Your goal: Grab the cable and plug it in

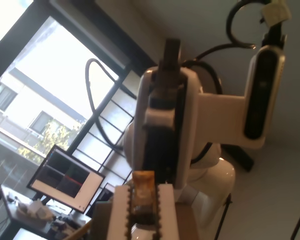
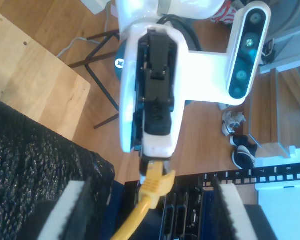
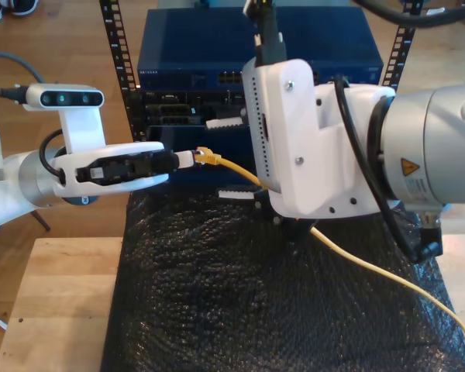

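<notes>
My first gripper (image 1: pixel 144 202) was clamped on the yellow ethernet cable (image 3: pixel 240 172) just behind its plug (image 3: pixel 207 156). The cable's axis pointed toward the exterior view's left. My second gripper (image 2: pixel 150 200) stood open, the plug between its pads, rack ports (image 3: pixel 170 112) near.

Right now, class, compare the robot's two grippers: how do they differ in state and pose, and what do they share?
1. My first gripper is shut on the yellow cable at its plug; my second gripper is open, its pads on either side of the cable.
2. My first gripper reaches in from the exterior view's left, my second from the exterior view's right.
Shared: both are white and meet in front of the blue rack unit.
</notes>
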Robot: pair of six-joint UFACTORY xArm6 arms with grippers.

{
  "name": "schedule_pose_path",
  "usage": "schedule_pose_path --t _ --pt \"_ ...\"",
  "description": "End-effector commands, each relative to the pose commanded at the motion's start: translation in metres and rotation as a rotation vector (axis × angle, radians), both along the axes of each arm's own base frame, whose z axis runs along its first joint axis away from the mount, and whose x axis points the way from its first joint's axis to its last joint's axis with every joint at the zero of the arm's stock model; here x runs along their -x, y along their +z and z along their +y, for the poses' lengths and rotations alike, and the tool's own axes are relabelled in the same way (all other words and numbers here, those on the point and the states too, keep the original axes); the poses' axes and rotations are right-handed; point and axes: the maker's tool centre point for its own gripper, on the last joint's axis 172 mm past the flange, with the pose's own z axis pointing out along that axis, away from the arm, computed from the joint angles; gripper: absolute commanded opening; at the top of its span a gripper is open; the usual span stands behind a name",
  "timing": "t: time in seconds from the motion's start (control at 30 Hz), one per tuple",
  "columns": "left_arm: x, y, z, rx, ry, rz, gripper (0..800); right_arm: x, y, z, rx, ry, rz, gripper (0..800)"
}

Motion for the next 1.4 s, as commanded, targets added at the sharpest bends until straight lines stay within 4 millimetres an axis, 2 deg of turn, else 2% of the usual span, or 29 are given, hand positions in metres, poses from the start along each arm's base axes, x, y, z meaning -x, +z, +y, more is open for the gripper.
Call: schedule_pose_path --t 0.3,0.83,0.97,1.23,1.4 --pt "0.0 -0.001 0.0 0.002 -0.003 0.004 7 0.001 0.004 0.004 -0.012 0.002 -0.014 381" --pt "0.003 0.001 0.0 0.015 -0.016 0.009 11 0.002 -0.001 0.008 -0.007 0.011 -0.004 357" --pt "0.003 0.001 0.0 0.015 -0.018 0.007 14 0.003 -0.001 0.009 -0.007 0.013 -0.005 334" --pt "0.004 0.001 0.0 0.016 -0.019 0.007 14 0.005 0.0 0.011 -0.05 0.007 0.035 235" --pt "0.006 0.004 0.001 0.022 -0.027 0.003 14 0.004 -0.001 0.011 -0.049 0.008 0.035 235"
